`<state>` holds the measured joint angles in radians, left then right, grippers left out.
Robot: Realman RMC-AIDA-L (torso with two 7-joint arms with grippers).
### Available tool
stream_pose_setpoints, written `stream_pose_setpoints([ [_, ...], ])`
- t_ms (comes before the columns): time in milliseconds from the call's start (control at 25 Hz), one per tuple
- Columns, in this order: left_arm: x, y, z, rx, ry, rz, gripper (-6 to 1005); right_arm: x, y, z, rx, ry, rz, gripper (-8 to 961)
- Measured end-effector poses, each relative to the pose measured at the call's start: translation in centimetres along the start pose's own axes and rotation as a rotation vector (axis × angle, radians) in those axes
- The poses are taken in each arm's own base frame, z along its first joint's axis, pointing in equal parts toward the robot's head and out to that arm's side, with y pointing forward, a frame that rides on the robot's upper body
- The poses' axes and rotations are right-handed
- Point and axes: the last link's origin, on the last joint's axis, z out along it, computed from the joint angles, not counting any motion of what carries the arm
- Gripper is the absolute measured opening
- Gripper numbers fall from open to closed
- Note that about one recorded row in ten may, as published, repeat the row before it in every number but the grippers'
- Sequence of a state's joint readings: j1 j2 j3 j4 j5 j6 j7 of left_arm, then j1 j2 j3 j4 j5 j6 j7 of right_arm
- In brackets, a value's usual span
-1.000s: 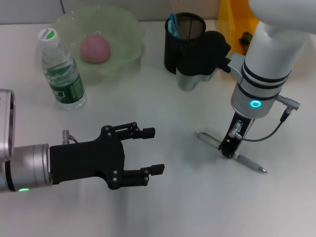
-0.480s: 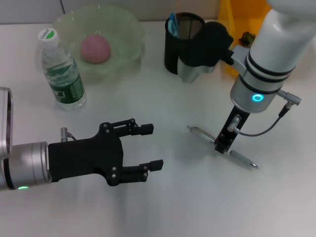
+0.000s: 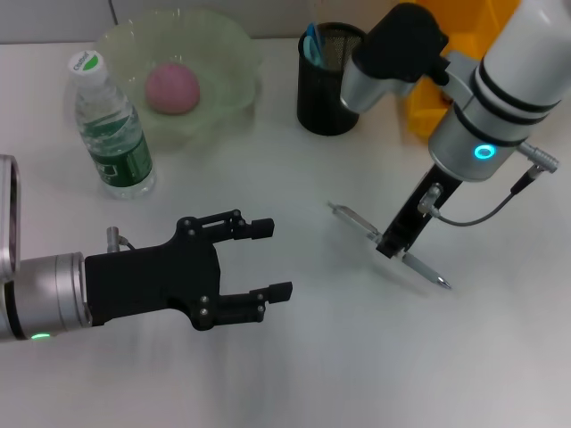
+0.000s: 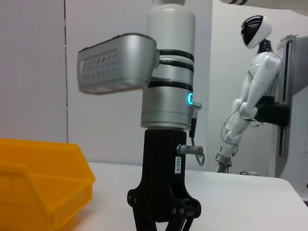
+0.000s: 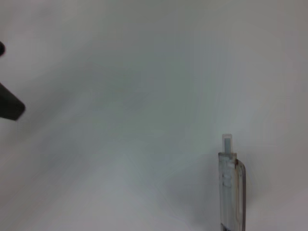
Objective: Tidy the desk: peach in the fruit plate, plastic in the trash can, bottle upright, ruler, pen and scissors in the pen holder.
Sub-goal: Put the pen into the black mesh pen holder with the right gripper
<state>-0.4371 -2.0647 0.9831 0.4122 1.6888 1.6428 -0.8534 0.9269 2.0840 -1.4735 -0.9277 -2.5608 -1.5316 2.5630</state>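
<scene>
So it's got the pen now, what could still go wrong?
The right tool pinches the pen near its middle with both ends sticking out, so it might twist or slip. The pen holder has a narrow mouth that already holds the scissors, so the pen could catch on the rim or knock the holder.

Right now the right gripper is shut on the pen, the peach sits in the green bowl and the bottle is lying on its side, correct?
Not quite: in the head view the bottle stands upright beside the fruit plate. The right gripper is shut on the pen, and the peach sits in the bowl.
</scene>
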Motion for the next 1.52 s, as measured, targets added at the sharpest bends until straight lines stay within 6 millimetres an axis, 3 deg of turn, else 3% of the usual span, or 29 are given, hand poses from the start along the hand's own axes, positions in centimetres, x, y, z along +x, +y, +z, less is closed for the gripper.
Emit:
stream_pose_setpoints([
  [840,-0.1,-0.6,-0.7,0.081,0.024,-0.008,752,3.7,-1.9,-2.1,-0.157,-0.473,-0.13,122],
  [1120,-0.1,-0.8,-0.9,0.104,0.025,-0.01,752,6.2,-2.3,-1.9,-0.188,-0.684,-0.175,124],
  [1520,-0.1,-1.3,-1.2,0.158,0.05,-0.024,752,8.2,-3.6,-1.0,-0.147,-0.968,-0.16,128],
])
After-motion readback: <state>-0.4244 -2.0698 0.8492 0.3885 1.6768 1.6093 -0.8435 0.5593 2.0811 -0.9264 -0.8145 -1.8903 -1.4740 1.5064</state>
